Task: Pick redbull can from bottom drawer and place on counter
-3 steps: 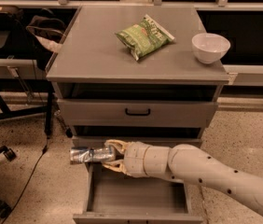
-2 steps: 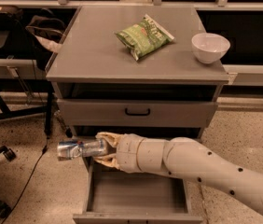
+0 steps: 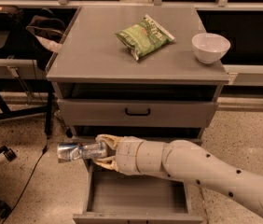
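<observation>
Shows a flat grey counter (image 3: 94, 55) topping the drawer cabinet. Bears a green snack bag (image 3: 143, 36), lying flat and askew, right of the middle toward the back. Bears also a white bowl (image 3: 211, 47), upright near the right edge, apart from the bag. Finds the gripper (image 3: 101, 151) below counter level, over the left side of the open bottom drawer (image 3: 136, 197), clasping the redbull can (image 3: 78, 151) held sideways.
</observation>
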Controlling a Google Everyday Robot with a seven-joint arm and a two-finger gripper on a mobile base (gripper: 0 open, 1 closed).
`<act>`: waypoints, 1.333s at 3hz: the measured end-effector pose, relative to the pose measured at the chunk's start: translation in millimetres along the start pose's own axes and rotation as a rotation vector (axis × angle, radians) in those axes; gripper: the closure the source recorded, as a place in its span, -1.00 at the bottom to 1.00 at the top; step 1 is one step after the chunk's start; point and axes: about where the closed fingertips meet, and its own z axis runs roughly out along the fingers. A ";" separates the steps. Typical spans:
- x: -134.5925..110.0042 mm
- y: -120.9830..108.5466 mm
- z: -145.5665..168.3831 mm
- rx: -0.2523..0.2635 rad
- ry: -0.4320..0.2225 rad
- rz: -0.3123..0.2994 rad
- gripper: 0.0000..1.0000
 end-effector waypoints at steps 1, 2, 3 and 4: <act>-28.2 -27.0 -13.1 0.050 0.013 -0.058 1.00; -61.6 -55.6 -25.7 0.085 0.021 -0.134 1.00; -88.7 -87.0 -35.9 0.122 0.033 -0.204 1.00; -113.3 -122.0 -43.8 0.163 0.048 -0.275 1.00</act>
